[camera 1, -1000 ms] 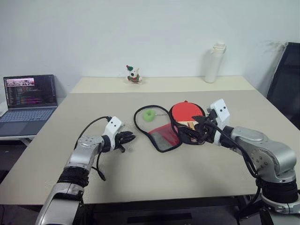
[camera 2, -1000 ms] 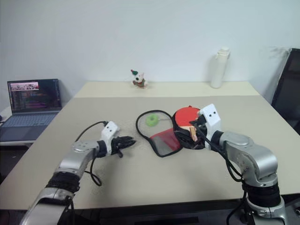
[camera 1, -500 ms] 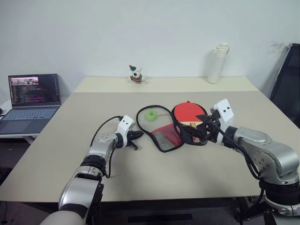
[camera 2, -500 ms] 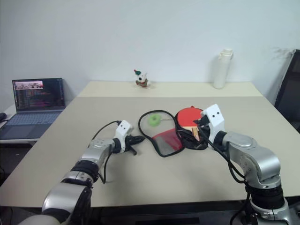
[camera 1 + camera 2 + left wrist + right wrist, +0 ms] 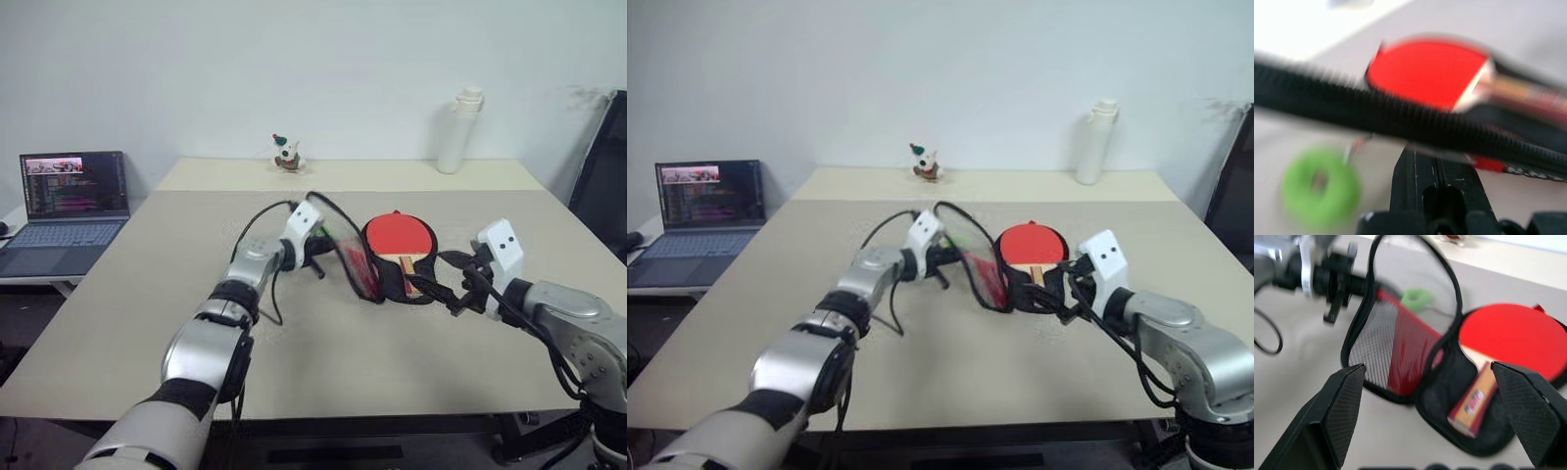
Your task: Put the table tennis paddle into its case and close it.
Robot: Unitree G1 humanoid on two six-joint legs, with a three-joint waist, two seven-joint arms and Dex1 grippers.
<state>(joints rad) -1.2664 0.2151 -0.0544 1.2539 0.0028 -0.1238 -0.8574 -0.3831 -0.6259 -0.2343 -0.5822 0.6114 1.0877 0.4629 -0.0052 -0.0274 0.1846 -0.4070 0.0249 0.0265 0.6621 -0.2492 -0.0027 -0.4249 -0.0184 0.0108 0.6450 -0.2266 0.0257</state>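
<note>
I'm seeing the raised black zip case's flap (image 5: 350, 245) hiding my pinched-shut left claw's (image 5: 324, 249) tips gripping it, the red-bladed wooden-handled paddle (image 5: 399, 238) lying just right, my wide-open, empty right claw (image 5: 453, 284) nearer.

Left arm stretched forward across the table toward centre, forearm silver, black cable looping off it, white wrist block near the end. Left gripper (image 5: 321, 257) points forward and to the right, roughly level, fingers (image 5: 1436, 182) pressed together, pinched on the raised edge of the case lid (image 5: 345, 247). Right arm comes in from the right side, elbow bent, silver forearm, white wrist block on top. Right gripper (image 5: 453, 284) points to the left and slightly down, its two black fingers (image 5: 1339, 406) spread wide apart, holding nothing, just beside the case's near end without touching it. Both grippers sit above the tabletop.
</note>
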